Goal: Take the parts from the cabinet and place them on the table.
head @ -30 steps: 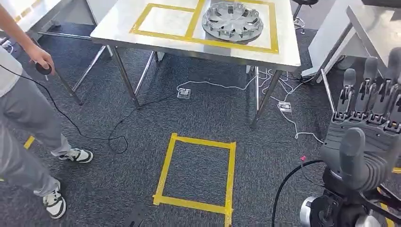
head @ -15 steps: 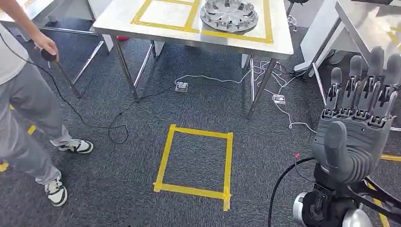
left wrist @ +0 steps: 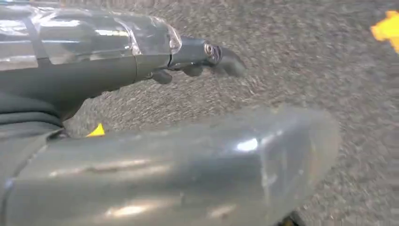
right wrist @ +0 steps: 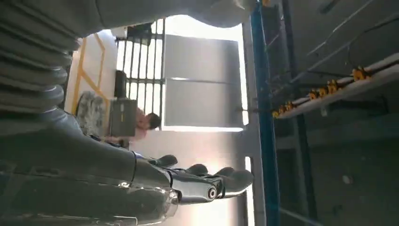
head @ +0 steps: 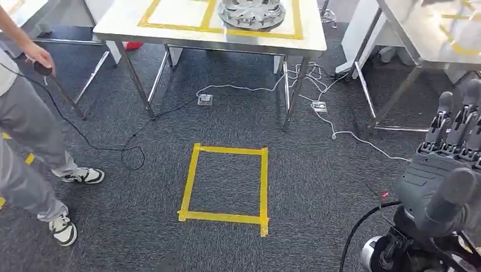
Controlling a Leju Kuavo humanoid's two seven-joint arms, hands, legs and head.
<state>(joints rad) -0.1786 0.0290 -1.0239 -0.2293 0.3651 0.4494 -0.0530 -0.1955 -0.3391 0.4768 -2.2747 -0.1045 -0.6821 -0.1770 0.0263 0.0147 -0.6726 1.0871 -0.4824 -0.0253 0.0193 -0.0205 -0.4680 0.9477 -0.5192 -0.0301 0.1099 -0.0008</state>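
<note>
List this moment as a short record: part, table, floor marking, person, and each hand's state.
part: grey wheel cover lying on the table, inside a yellow tape outline
table: steel table, at the far side of the carpet
floor marking: yellow tape square on the carpet, nothing inside it
person: person at the left, holding a small black device with a cable
right hand: right hand raised, fingers straight, holding nothing
left hand: left hand over carpet, holding nothing
</note>
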